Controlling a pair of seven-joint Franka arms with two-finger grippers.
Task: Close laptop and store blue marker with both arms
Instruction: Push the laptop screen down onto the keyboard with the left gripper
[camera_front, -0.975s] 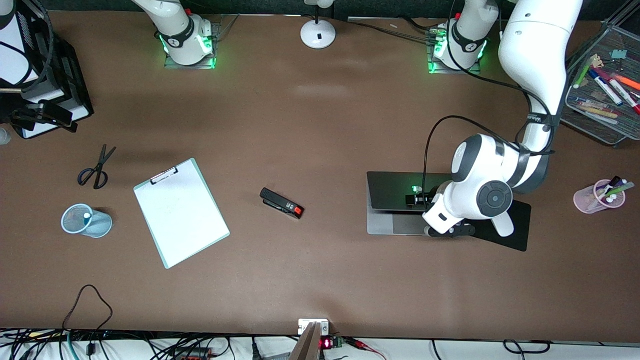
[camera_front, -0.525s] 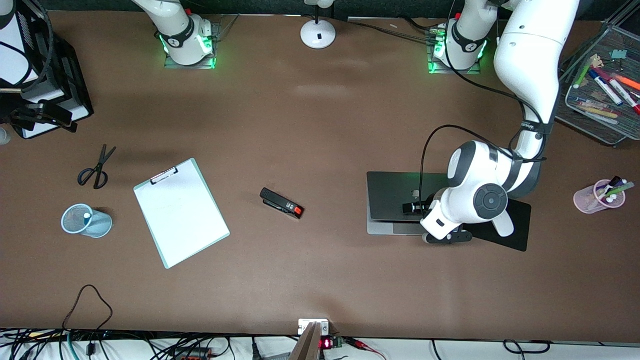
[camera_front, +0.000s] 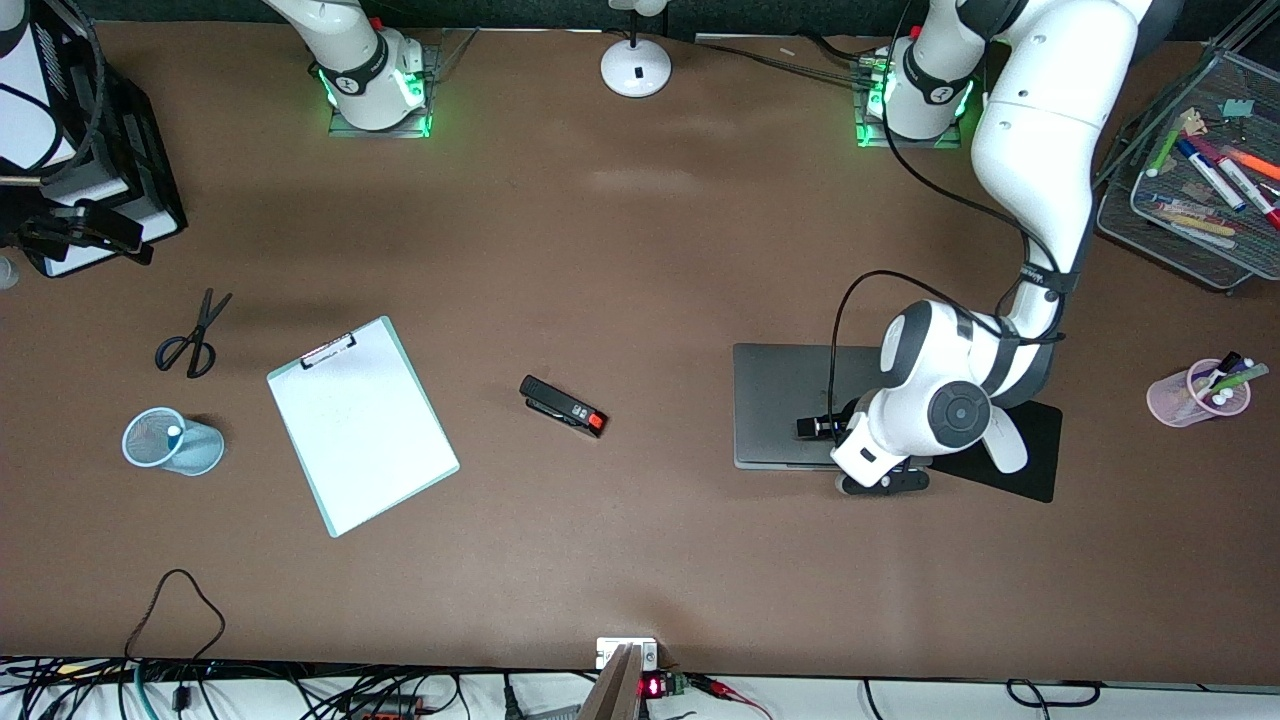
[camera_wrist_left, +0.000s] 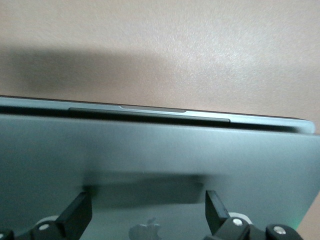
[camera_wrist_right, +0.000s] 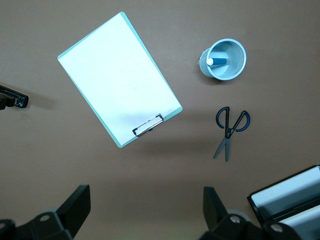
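The silver-grey laptop (camera_front: 780, 400) lies shut at the left arm's end of the table, and only a thin seam shows along its edge (camera_wrist_left: 150, 112). My left gripper (camera_front: 815, 427) is over the lid near the dark apple logo (camera_wrist_left: 147, 231). It stands open (camera_wrist_left: 147, 200), with one black fingertip (camera_wrist_left: 80, 207) on each side of the logo. The blue marker (camera_wrist_right: 218, 61), white end showing (camera_front: 174, 431), stands in a light blue mesh cup (camera_front: 160, 445) at the right arm's end. My right gripper (camera_wrist_right: 147, 200) hangs open and high over bare table.
A white clipboard (camera_front: 362, 425), black scissors (camera_front: 190, 335) and a black stapler (camera_front: 563, 406) lie mid-table. A black mouse pad (camera_front: 1025, 450) sits beside the laptop. A pink cup of pens (camera_front: 1195, 395) and a wire tray (camera_front: 1200, 200) stand at the left arm's end.
The laptop lid came down from partly raised to flat under my left gripper, and the left arm sank and shifted toward the front camera. The right arm has not moved.
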